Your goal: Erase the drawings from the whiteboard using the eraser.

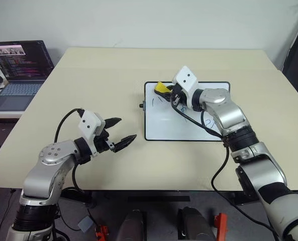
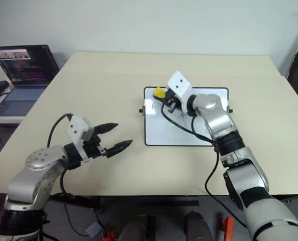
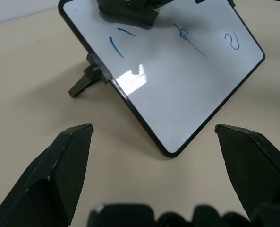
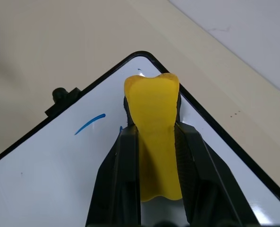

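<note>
The right gripper (image 4: 151, 137) is clamped on the eraser (image 4: 154, 137), a small yellow block squeezed between its two black fingers and sticking out past their tips. The eraser's front end sits over the whiteboard's (image 1: 189, 125) far left corner, close inside the black frame. Whether it presses on the white surface cannot be told. In the right wrist view a short blue stroke (image 4: 89, 124) lies just beside the fingers, between the eraser and the board's small black side knob (image 4: 63, 96).

The whiteboard lies flat on the table (image 1: 113, 65), right of centre. The drawings (image 3: 182, 35) show in the left wrist view as a few thin blue marks strung across the board: two short strokes, a small squiggle with a tail, and a hook shape towards the right edge. The near left part of the board is plain white.

The left gripper (image 1: 119, 133) hangs over the table's near left part, fingers spread wide and holding nothing. It points towards the board's near left corner and stands apart from it.

Bare tabletop surrounds the board on every side, widest to the left. A laptop (image 1: 20, 70) sits open on a separate surface past the table's left edge.
</note>
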